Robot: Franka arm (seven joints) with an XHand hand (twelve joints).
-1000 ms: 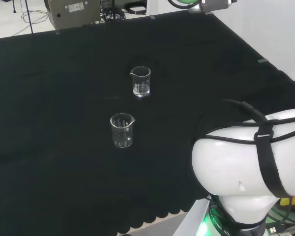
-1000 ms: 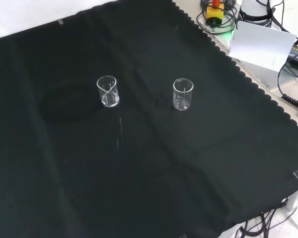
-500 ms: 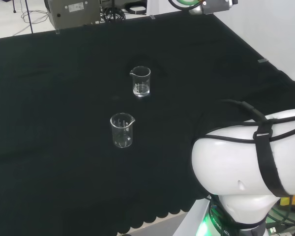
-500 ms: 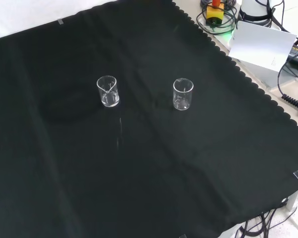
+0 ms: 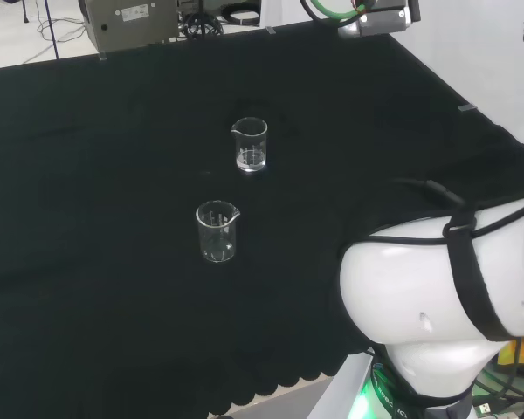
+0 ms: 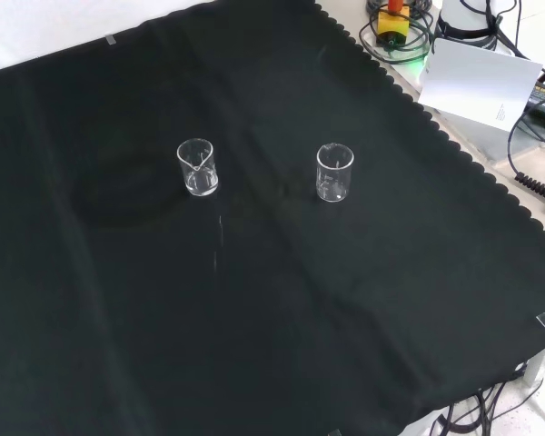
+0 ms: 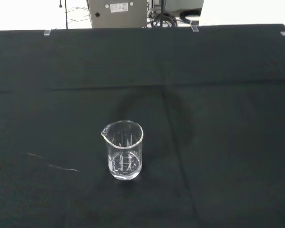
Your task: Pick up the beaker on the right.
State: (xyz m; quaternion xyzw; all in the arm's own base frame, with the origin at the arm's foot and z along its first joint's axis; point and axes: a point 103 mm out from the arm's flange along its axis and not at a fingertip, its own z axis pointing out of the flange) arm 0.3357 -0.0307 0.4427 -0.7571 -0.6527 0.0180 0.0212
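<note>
Standing upright on black cloth (image 6: 254, 318): two clear beakers, well apart. Front view: right beaker (image 6: 334, 173), left beaker (image 6: 197, 167). Wrist view: one beaker (image 7: 124, 149) alone. Hand state: holding neither beaker; whether open or closed, cannot tell.

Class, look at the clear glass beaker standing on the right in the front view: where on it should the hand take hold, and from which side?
Grip the clear glass beaker round its straight wall, about mid-height, coming in level from the side. It stands upright and apart from the other beaker on the black cloth, so its sides are free; its open mouth offers only a thin rim, a poorer hold from above.
</note>
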